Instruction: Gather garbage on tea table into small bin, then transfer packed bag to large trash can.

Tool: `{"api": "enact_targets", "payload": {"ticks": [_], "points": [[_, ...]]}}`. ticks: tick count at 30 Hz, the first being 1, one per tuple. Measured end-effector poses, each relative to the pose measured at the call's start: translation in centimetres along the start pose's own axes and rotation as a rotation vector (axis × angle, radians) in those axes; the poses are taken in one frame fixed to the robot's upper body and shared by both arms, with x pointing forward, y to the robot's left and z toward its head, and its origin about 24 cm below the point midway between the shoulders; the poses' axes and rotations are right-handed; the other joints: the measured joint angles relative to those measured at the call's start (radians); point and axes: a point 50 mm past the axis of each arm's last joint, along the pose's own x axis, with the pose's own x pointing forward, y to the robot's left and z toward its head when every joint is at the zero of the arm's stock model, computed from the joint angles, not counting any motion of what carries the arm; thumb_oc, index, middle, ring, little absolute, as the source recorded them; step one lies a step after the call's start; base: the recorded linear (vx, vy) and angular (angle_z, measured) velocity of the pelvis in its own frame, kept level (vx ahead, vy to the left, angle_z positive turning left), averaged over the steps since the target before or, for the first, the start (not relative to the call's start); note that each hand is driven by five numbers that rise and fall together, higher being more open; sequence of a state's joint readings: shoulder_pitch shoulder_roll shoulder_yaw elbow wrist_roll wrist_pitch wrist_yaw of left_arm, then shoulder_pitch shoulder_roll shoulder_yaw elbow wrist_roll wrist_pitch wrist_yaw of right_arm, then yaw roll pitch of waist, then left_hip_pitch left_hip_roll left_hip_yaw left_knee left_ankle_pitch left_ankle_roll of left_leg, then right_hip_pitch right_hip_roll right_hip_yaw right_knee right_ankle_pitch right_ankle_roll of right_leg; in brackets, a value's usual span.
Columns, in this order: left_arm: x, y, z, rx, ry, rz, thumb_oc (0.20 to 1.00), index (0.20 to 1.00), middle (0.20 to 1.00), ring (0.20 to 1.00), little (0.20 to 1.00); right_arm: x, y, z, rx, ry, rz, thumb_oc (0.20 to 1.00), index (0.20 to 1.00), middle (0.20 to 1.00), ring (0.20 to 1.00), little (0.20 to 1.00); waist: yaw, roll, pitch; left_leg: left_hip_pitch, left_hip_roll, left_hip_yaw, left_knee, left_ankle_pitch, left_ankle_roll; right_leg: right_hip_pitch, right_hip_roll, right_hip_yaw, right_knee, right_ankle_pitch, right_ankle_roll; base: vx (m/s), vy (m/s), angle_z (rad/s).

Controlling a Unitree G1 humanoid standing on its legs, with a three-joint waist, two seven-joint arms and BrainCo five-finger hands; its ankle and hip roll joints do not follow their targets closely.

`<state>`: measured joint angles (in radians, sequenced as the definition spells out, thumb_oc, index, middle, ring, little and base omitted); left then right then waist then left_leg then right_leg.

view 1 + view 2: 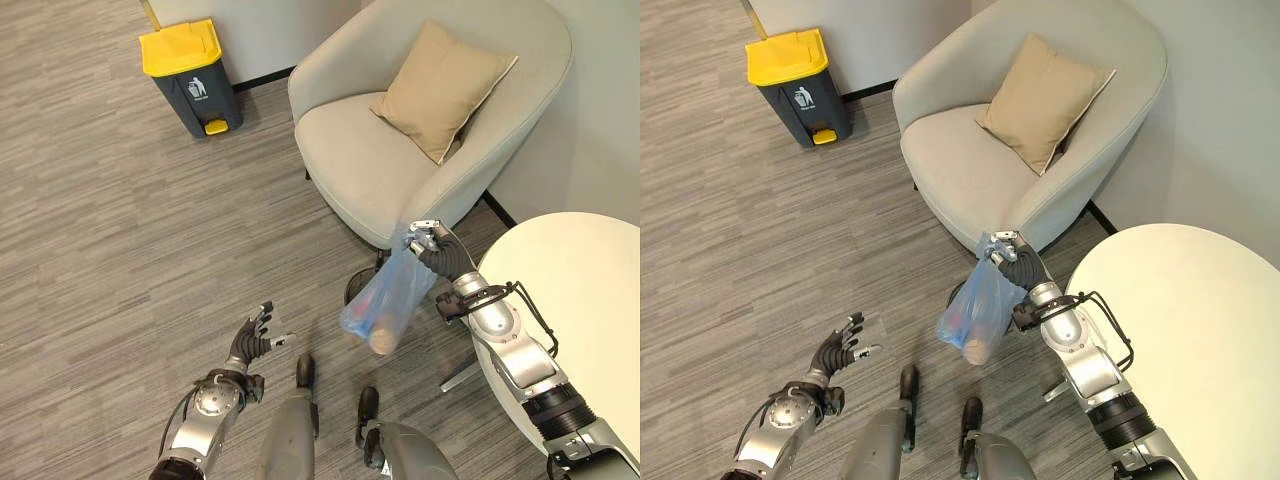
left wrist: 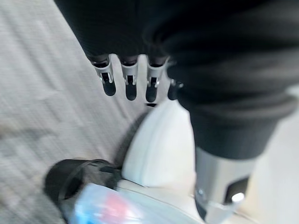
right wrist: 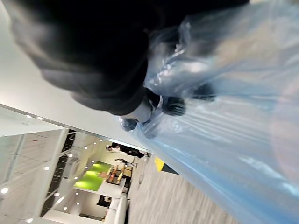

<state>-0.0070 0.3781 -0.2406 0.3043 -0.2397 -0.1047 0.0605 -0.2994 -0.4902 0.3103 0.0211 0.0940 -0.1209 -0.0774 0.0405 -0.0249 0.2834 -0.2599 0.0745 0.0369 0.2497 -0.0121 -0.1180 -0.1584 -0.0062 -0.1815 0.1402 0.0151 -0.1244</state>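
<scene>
Fingers of my right hand (image 1: 432,246) are curled tight round the gathered neck of the blue bag (image 1: 387,300), which hangs free below the fist with rubbish showing through its lower half. I'll place everything from the armchair (image 1: 400,150): the fist sits just off its front corner, the bag dangles in front of it above the small bin (image 1: 357,285), whose dark rim peeks out behind the plastic, and the tea table (image 1: 580,290) lies beside the chair. My left hand (image 1: 252,338) hovers over the floor well out from the chair, fingers straight and spread, holding nothing. I judge gathering done and the transfer begun. The big can (image 1: 190,75), with its yellow lid closed, stands well beyond the chair's far side, and next I must bring my left hand to the bag and take hold of it.
</scene>
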Motion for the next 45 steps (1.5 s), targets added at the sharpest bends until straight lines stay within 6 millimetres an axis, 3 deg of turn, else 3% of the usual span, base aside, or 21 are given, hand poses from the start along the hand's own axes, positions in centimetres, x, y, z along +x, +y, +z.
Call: {"api": "enact_targets", "payload": {"ticks": [2, 5, 6, 7, 8, 12, 17, 21, 23, 35, 37, 40, 45], "points": [[0.9, -0.4, 2.3, 0.013, -0.086, -0.031, 1.0, 1.0, 1.0, 1.0, 1.0, 0.0, -0.1, 0.0, 0.007, -0.001, 0.001, 0.2, 0.2, 0.2, 0.2, 0.2, -0.04, -0.019, 0.008, 0.059, 0.017, 0.015, 0.024, -0.028, -0.005, 0.023, -0.021, -0.047, -0.026, 0.013, 0.008, 0.03, 0.064, 0.82], [1.7, -2.0, 5.5, 0.045, -0.223, -0.116, 1.0, 1.0, 1.0, 1.0, 1.0, 0.1, -0.1, 0.9, 0.025, -0.039, 0.008, 0.2, 0.2, 0.2, 0.2, 0.2, -0.059, -0.015, 0.003, 0.188, 0.046, 0.051, -0.158, -0.019, -0.001, 0.038, -0.012, -0.071, -0.063, 0.034, 0.037, 0.05, 0.102, 0.44], [1.9, -2.8, 6.4, 0.065, -0.256, -0.157, 1.0, 1.0, 1.0, 1.0, 1.0, 0.1, 0.0, 1.3, 0.045, -0.053, 0.012, 0.2, 0.2, 0.2, 0.2, 0.2, -0.069, -0.01, 0.0, 0.209, 0.039, 0.058, -0.219, -0.013, 0.007, 0.038, -0.012, -0.083, -0.069, 0.041, 0.047, 0.02, 0.12, 0.15], [2.0, -3.4, 7.3, 0.079, -0.288, -0.191, 1.0, 1.0, 1.0, 1.0, 1.0, 0.2, 0.2, 1.5, 0.066, -0.064, 0.013, 0.2, 0.2, 0.2, 0.2, 0.2, -0.064, -0.016, -0.001, 0.218, 0.029, 0.05, -0.245, 0.024, 0.038, 0.035, -0.016, -0.084, -0.068, 0.048, 0.058, 0.02, 0.078, 0.12], [2.2, -3.6, 7.7, 0.086, -0.305, -0.206, 1.0, 1.0, 1.0, 1.0, 1.0, 0.3, 0.7, 1.6, 0.087, -0.07, 0.023, 0.2, 0.2, 0.2, 0.2, 0.2, -0.065, -0.031, -0.01, 0.22, 0.014, 0.054, -0.241, 0.035, 0.047, 0.027, -0.025, -0.071, -0.069, 0.057, 0.074, 0.05, 0.142, -0.13], [2.0, -4.7, 9.6, 0.184, -0.383, -0.283, 1.0, 1.0, 1.0, 1.0, 1.0, 0.8, 2.4, 3.2, 0.171, -0.138, 0.095, 0.2, 0.2, 0.2, 0.2, 0.2, -0.064, -0.05, -0.076, 0.228, -0.046, 0.089, -0.274, 0.051, 0.094, 0.03, -0.075, -0.036, -0.118, 0.101, 0.134, 0.05, 0.103, -0.13], [2.2, -5.2, 10.4, 0.236, -0.424, -0.278, 1.0, 1.0, 1.0, 1.0, 1.0, 1.7, 4.7, 5.1, 0.236, -0.207, 0.208, 0.2, 0.2, 0.2, 0.2, 0.2, -0.064, -0.067, -0.125, 0.27, -0.065, 0.112, -0.296, 0.05, 0.095, 0.072, -0.085, -0.007, -0.17, 0.137, 0.15, 0.05, 0.059, -0.13], [2.3, -5.7, 10.4, 0.257, -0.44, -0.244, 1.0, 1.0, 1.0, 1.0, 1.0, 1.6, 6.0, 5.3, 0.269, -0.206, 0.262, 0.2, 0.2, 0.2, 0.2, 0.2, -0.064, -0.071, -0.171, 0.292, -0.064, 0.115, -0.311, 0.051, 0.096, 0.092, -0.079, -0.002, -0.191, 0.142, 0.15, 0.02, 0.038, -0.07], [2.9, -6.0, 9.1, 0.245, -0.38, -0.215, 1.0, 1.0, 1.0, 1.0, 1.0, 1.5, 7.1, 5.5, 0.285, -0.206, 0.3, 0.2, 0.2, 0.2, 0.2, 0.2, -0.062, -0.073, -0.195, 0.299, -0.061, 0.116, -0.313, 0.05, 0.096, 0.104, -0.07, 0.001, -0.201, 0.146, 0.149, 0.03, 0.034, -0.04], [2.9, -7.0, 7.8, 0.281, -0.33, -0.25, 1.0, 1.0, 1.0, 1.0, 1.0, 2.9, 9.8, 8.3, 0.341, -0.275, 0.423, 0.2, 0.2, 0.2, 0.2, 0.2, -0.043, -0.09, -0.212, 0.312, -0.057, 0.115, -0.311, 0.056, 0.099, 0.12, -0.069, 0.002, -0.203, 0.152, 0.147, 0.0, 0.003, 0.0], [2.8, -7.4, 7.7, 0.287, -0.326, -0.267, 1.0, 1.0, 1.0, 1.0, 1.0, 3.1, 11.2, 9.2, 0.411, -0.284, 0.465, 0.2, 0.2, 0.2, 0.2, 0.2, -0.033, -0.095, -0.217, 0.311, -0.057, 0.115, -0.309, 0.057, 0.098, 0.12, -0.07, 0.002, -0.203, 0.147, 0.153, 0.0, 0.0, 0.0], [3.0, -8.2, 8.1, 0.288, -0.343, -0.277, 1.0, 1.0, 1.0, 1.0, 1.0, 3.5, 12.8, 10.4, 0.473, -0.299, 0.522, 0.2, 0.2, 0.2, 0.2, 0.2, -0.028, -0.101, -0.221, 0.308, -0.057, 0.11, -0.306, 0.059, 0.095, 0.119, -0.071, -0.002, -0.202, 0.147, 0.153, 0.0, 0.008, 0.04], [3.8, -8.7, 9.3, 0.293, -0.375, -0.248, 1.0, 1.0, 1.0, 1.0, 1.0, 3.9, 12.9, 11.4, 0.469, -0.332, 0.526, 0.2, 0.2, 0.2, 0.2, 0.2, -0.028, -0.112, -0.237, 0.306, -0.057, 0.109, -0.304, 0.06, 0.094, 0.119, -0.072, -0.004, -0.202, 0.147, 0.153, 0.0, 0.002, 0.01]]}}
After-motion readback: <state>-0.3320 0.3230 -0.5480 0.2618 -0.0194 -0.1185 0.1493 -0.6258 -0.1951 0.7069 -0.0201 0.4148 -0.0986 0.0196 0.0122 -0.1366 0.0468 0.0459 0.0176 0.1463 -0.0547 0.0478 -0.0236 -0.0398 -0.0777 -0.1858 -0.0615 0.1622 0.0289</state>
